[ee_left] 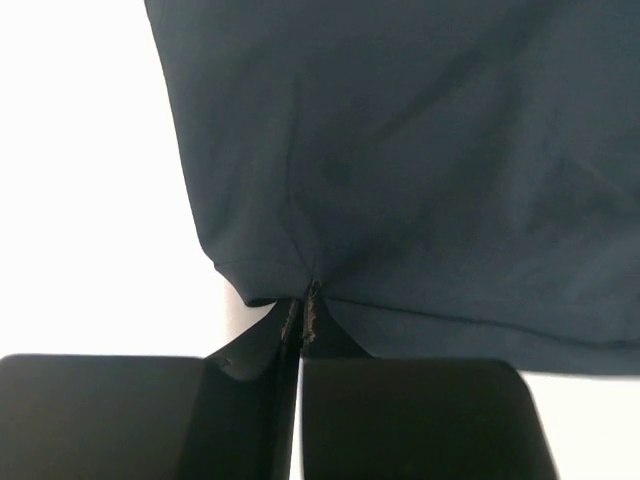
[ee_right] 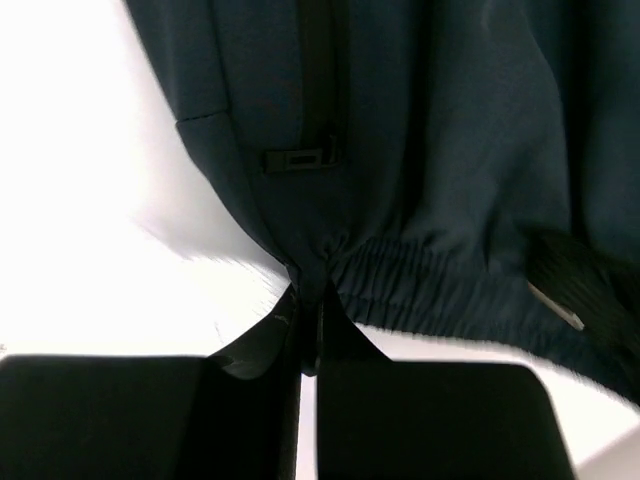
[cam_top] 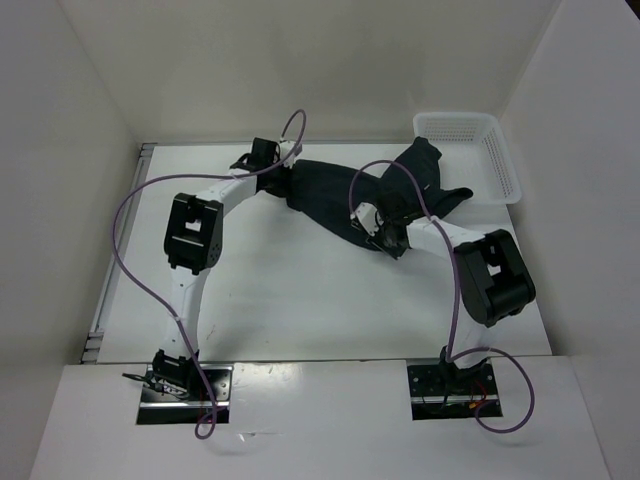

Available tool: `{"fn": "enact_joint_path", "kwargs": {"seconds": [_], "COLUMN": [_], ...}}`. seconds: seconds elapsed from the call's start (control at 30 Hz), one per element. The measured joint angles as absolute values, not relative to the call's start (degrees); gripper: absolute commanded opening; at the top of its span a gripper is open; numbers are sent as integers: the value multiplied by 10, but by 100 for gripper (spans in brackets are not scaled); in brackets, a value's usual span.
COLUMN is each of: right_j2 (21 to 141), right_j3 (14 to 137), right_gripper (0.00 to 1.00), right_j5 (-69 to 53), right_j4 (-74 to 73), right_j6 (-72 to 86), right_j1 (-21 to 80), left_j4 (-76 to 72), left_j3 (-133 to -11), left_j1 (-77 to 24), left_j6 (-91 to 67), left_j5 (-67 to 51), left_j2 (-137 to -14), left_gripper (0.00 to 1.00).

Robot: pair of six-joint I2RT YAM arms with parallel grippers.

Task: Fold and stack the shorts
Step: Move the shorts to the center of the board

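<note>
Looking down from the top, I see the black shorts lying crumpled on the far middle of the white counter. One end reaches the left wall of the white mesh basket in the far right corner. My left pincer meets the left edge of the cloth, and my right pincer meets the near edge. From up there my own right arm and its purple cable lie across the shorts, so I cannot see the tips biting.

The wrist views show that. My left pincer is squeezed tight on a plain hem, and the cloth puckers up from the pinch. My right pincer is squeezed tight on the edge beside the crinkly waistband. Only that view shows a black strip like a zip with a little tab, and a small pale tag off to the right. The basket shows only from the top.
</note>
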State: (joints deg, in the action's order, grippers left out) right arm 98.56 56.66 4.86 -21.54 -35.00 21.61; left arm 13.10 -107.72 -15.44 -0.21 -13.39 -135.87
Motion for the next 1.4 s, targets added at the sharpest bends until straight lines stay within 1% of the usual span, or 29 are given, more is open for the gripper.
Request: {"fn": "enact_joint_path", "kwargs": {"seconds": [0.1, 0.17, 0.3, 0.47, 0.53, 0.63, 0.73, 0.83, 0.93, 1.07, 1.17, 1.27, 1.33, 1.4], "right_j2": [973, 959, 927, 896, 896, 922, 964, 983, 1004, 1034, 1060, 1071, 1080, 1097], "right_j3": [579, 625, 767, 942, 1011, 1147, 1291, 1360, 1397, 1406, 1397, 1358, 1336, 1333], "right_gripper": [0, 0, 0, 0, 0, 0, 0, 0, 0, 0, 0, 0, 0, 0], "right_j5": [70, 84, 119, 179, 191, 192, 173, 147, 102, 33, -10, -25, -29, -26], "right_j4": [-233, -260, -262, -224, -210, -221, -224, -238, -264, -320, -362, -392, -406, -411], "right_j6": [-346, -341, -326, -316, -315, -311, -308, -309, -306, -292, -286, -285, -282, -276], "right_j1": [209, 193, 140, 86, 82, 84, 93, 122, 160, 185, 192, 205, 219, 229], "left_j4": [170, 207, 231, 205, 191, 184, 179, 181, 203, 271, 340, 401, 423, 423], "left_j3": [-1095, -1145, -1310, -1519, -1575, -1617, -1629, -1630, -1628, -1589, -1597, -1584, -1546, -1480], "left_j1": [-154, -154, -155, -161, -166, -175, -166, -140, -98, -54, -39, -30, -21, -11], "left_j6": [-2, -3, -3, -3, -3, -3, -3, -4, -4, -3, -3, -2, -2, -2], "left_j5": [-153, -172, -199, -196, -189, -163, -143, -137, -135, -134, -135, -135, -133, -129], "left_j2": [-1346, -1342, -1336, -1326, -1313, -1285, -1250, -1218, -1186, -1129, -1120, -1119, -1117, -1109], "left_gripper": [0, 0, 0, 0, 0, 0, 0, 0, 0, 0, 0, 0, 0, 0]}}
